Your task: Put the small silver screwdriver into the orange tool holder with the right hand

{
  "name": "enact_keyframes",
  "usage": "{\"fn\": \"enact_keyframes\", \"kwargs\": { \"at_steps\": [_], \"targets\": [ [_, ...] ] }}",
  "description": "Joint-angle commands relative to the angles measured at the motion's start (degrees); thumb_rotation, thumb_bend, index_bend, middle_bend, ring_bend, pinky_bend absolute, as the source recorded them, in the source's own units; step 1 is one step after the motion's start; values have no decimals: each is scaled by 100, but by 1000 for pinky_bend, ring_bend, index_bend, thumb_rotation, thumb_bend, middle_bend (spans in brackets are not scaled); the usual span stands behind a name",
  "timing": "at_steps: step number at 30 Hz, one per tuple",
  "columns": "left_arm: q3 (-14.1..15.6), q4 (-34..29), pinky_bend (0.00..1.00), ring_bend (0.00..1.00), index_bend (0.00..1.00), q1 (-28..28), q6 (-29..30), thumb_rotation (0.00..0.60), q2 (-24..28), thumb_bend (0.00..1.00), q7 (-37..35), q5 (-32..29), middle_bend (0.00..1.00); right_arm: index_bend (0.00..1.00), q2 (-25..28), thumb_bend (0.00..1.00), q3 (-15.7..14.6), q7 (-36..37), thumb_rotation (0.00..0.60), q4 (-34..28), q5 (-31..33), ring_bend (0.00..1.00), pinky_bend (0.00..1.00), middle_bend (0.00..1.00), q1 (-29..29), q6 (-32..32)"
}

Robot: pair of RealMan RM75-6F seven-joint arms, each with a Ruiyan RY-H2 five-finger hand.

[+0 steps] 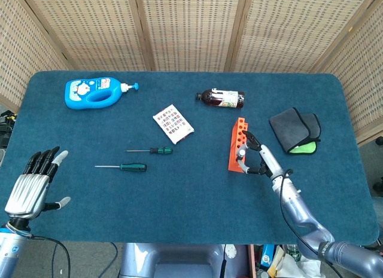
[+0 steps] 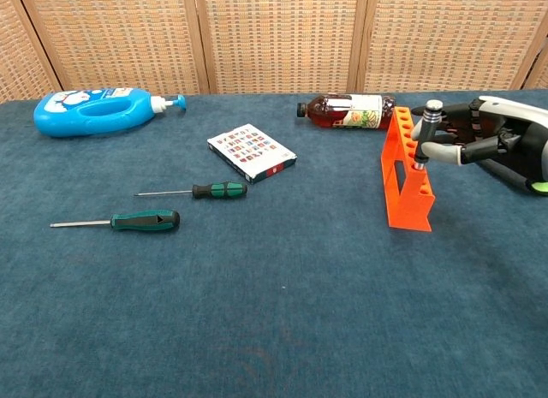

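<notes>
The orange tool holder stands right of the table's middle. The small silver screwdriver is upright, its tip down in a slot near the holder's front end. My right hand reaches in from the right and pinches the screwdriver between thumb and fingers. My left hand rests at the front left corner, fingers spread, holding nothing; the chest view does not show it.
Two green-handled screwdrivers lie left of centre. A card pack is behind them. A blue detergent bottle is at the back left, a brown bottle behind the holder, and a grey cloth to the right.
</notes>
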Motion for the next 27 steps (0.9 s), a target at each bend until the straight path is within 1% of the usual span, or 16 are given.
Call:
{"fn": "enact_keyframes", "kwargs": {
  "at_steps": [1, 8, 15, 27],
  "targets": [
    [2, 1, 0, 0, 0, -1, -1, 600, 0, 0, -1, 3, 0, 691, -7, 427, -13, 11, 600, 15, -5, 0, 0, 27, 2, 5],
    [6, -1, 0, 0, 0, -5, -8, 600, 1, 0, -4, -3, 0, 691, -25, 427, -43, 6, 600, 55, -3, 0, 0, 27, 14, 0],
    [6, 1, 0, 0, 0, -17, -26, 600, -3, 0, -2, -21, 0, 691, -1, 427, -4, 4, 600, 41, 56, 0, 0, 27, 43, -21],
    [15, -10, 0, 0, 0, -18, -18, 600, -9, 0, 10, -13, 0, 691, -6, 426, -101, 5, 600, 72, 25, 0, 0, 27, 64, -104]
  ]
}}
